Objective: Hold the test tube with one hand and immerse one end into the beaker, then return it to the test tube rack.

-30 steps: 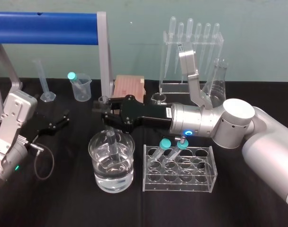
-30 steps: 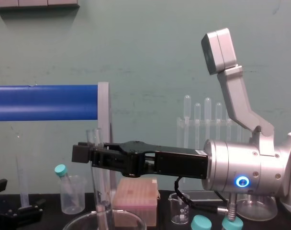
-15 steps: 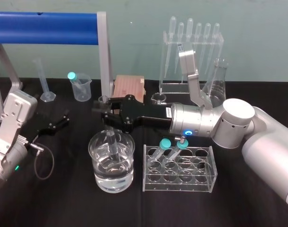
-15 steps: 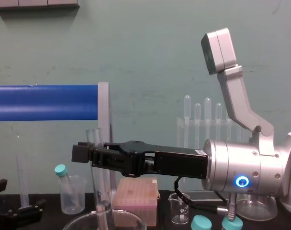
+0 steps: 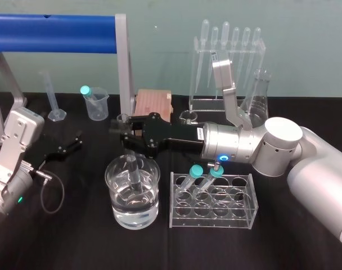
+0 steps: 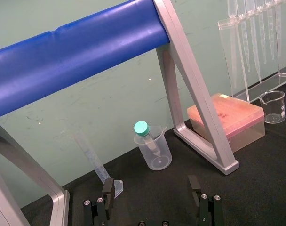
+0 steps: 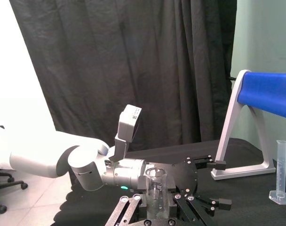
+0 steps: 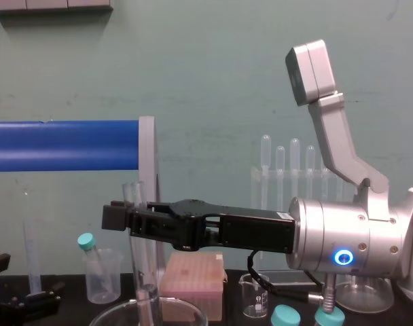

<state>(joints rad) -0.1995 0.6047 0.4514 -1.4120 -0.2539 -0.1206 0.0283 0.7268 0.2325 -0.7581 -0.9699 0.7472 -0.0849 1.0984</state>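
The test tube, a slim clear glass tube with an open rim, stands upright with its lower end down inside the beaker. That beaker is wide, clear and partly full of water. My right gripper reaches in from the right and is shut on the tube's upper part. From the chest the tube runs from the black fingers down to the beaker's rim. The tube also stands between the fingers in the right wrist view. The clear test tube rack stands just right of the beaker. My left gripper rests open at the left.
Two teal-capped tubes lean in the rack. A blue bar on a grey frame crosses the back left. Behind stand a plastic beaker with a capped tube, a graduated cylinder, a pink box, a pipette stand and a flask.
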